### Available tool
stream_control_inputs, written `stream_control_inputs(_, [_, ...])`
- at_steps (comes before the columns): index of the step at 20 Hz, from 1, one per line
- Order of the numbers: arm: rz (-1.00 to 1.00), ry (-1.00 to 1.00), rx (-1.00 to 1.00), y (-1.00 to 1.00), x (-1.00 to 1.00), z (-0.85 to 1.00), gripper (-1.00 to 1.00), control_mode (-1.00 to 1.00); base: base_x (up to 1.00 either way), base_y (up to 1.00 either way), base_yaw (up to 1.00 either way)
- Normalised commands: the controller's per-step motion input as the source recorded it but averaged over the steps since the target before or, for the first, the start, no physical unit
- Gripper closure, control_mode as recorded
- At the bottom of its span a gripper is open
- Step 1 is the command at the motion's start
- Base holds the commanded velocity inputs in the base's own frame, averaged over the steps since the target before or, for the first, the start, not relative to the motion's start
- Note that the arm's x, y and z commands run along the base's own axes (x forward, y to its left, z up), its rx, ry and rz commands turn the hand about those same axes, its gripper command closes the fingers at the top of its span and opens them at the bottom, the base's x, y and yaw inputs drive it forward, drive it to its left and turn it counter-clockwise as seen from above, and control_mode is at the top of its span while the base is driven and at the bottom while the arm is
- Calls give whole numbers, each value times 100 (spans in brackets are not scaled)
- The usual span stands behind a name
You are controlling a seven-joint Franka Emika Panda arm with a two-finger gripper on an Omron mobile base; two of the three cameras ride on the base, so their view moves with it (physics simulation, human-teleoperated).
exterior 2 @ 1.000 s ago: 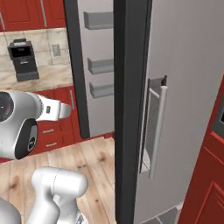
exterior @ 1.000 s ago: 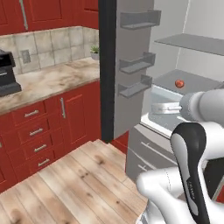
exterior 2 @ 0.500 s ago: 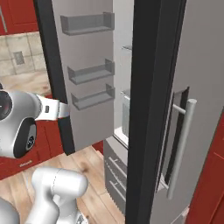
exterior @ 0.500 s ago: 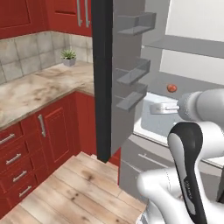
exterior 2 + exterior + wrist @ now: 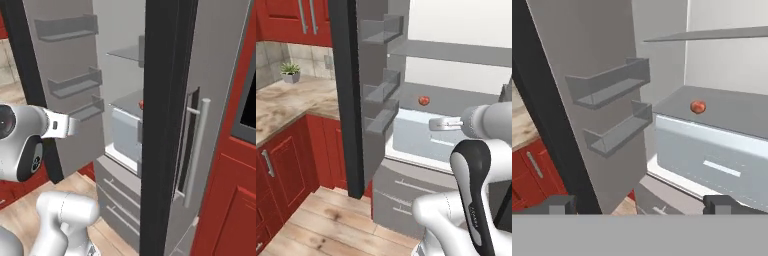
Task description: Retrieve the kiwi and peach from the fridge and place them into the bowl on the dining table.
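Observation:
The fridge [image 5: 347, 95] stands with its left door swung open and its right door [image 5: 220, 75] open too. A small pinkish-red peach [image 5: 424, 100] [image 5: 141, 104] [image 5: 698, 106] rests on the grey shelf above a pale drawer inside. My gripper [image 5: 439, 123] [image 5: 73, 125] [image 5: 639, 205] hangs in front of the opening, short of the peach and a little lower, open with nothing between its fingertips [image 5: 719, 202]. The kiwi, the bowl and the dining table are out of view.
The left door carries grey bins [image 5: 607, 85] to the gripper's left. A pale crisper drawer [image 5: 712, 160] lies under the peach's shelf, with bottom drawers [image 5: 406, 192] below. A marble counter with a potted plant [image 5: 290, 72] tops red cabinets [image 5: 281, 165] at left.
The whole picture has shifted: the base has moved toward the fridge, whose open interior now looms larger. The counter has slid left. The gripper stays open.

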Motion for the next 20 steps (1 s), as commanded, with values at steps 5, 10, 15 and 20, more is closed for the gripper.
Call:
stream_control_inputs(5, [0,0,0,0,0,0,-100,100,48,18,-41])
stream_control_inputs(10, [0,0,0,0,0,0,-100,100,53,24,-39])
stream_control_inputs(15, [0,0,0,0,0,0,-100,100,59,33,-37])
stream_control_inputs(20, [0,0,0,0,0,0,-100,100,71,27,-36])
